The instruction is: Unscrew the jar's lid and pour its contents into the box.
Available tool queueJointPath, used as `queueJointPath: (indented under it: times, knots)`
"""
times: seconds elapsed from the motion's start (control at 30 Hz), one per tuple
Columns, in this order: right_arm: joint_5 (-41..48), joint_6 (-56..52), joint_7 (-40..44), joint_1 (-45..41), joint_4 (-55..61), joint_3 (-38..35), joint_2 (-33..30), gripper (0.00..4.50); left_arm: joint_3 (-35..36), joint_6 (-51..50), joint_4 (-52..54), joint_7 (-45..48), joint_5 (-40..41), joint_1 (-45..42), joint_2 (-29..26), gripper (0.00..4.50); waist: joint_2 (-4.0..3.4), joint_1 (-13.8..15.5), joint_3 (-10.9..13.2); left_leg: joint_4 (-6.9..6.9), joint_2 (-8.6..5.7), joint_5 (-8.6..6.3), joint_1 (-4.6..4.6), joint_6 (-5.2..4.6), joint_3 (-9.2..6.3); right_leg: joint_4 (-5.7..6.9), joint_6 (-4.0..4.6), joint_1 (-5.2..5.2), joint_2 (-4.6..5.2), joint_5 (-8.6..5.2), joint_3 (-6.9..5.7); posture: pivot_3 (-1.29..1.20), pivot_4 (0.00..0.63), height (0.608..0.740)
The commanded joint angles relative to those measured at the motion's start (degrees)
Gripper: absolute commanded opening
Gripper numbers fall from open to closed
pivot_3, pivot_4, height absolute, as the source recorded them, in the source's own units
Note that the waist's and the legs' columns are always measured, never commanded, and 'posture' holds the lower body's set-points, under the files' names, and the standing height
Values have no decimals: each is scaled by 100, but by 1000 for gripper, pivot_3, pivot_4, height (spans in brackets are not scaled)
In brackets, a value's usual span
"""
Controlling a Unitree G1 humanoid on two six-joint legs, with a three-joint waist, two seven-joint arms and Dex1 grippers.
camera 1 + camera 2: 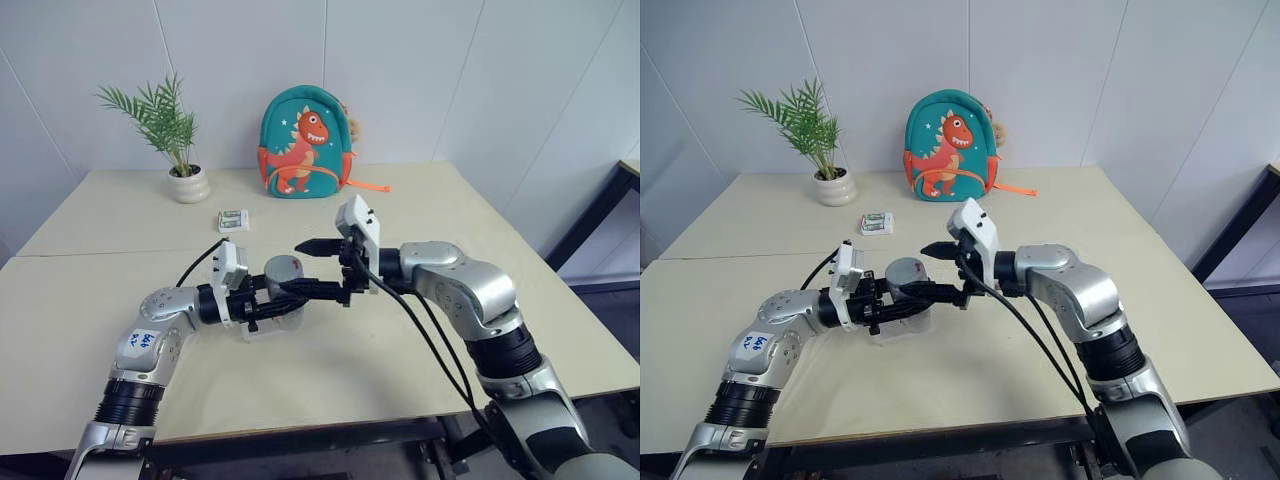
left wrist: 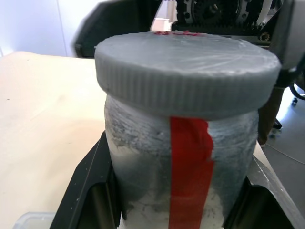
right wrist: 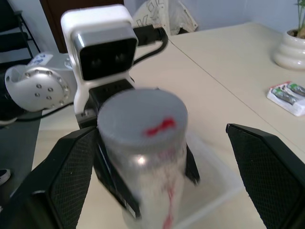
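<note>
The left claw (image 1: 268, 303) is clamped on the jar (image 1: 284, 290), its two black fingers (image 2: 88, 191) pressed against opposite sides of the clear wall, below the cap. The jar stands upright in that grip, held above the box (image 3: 209, 183), which sits on the counter (image 1: 120, 330) directly beneath it. A strip of red tape runs down the jar's wall, and whitish contents cloud the inside. The lid (image 2: 186, 71) is on the jar, a ribbed grey cap as wide as the jar with a red mark on top.

The right claw (image 1: 302, 267) reaches in from the robot's right, pointing toward the left arm, with its fingers spread wide apart. One finger (image 1: 318, 246) lies above and behind the lid, the other (image 1: 310, 290) crosses in front of the jar at about the lid's height. In the right wrist view the capped jar stands between the two fingers, with a clear gap only on the right side, but neither touches it.

Farther back on the counter lie a small green-and-white packet (image 1: 233, 220), a white pot with a green plant (image 1: 189, 184), and a teal dinosaur backpack (image 1: 304, 143) against the wall.
</note>
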State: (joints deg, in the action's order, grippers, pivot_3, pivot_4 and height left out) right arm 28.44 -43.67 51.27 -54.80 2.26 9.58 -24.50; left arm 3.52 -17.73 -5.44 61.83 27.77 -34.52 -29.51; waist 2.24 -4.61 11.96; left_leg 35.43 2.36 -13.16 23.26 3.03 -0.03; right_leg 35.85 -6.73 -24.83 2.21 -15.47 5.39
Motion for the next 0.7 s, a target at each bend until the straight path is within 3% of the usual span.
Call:
queueJointPath:
  times: [0.03,0.37,0.5,0.7]
  knots:
    - [-120,124,-205,-13,-223,-556,-313,4464,-24,90,270,204,139,37,4,2023,0,17,0,1,-1,0,0,0,0,-2,0,2,1,0,0,0,150,740]
    - [419,93,334,188,87,-1046,-528,4464,10,88,238,259,116,25,-6,2023,0,-15,0,-3,0,-1,-1,-2,2,-2,0,-1,-1,0,2,0,150,740]
    - [846,-184,248,155,554,-999,-280,4464,7,83,249,258,109,34,-15,2023,0,-17,0,-2,0,-1,-1,-2,1,-2,-1,0,-1,0,2,0,150,740]
    - [766,-368,-233,121,1001,-495,292,4464,-16,82,236,253,105,-2,10,2023,0,-11,0,-2,0,-1,-2,-1,0,2,0,-1,-1,0,2,0,150,740]
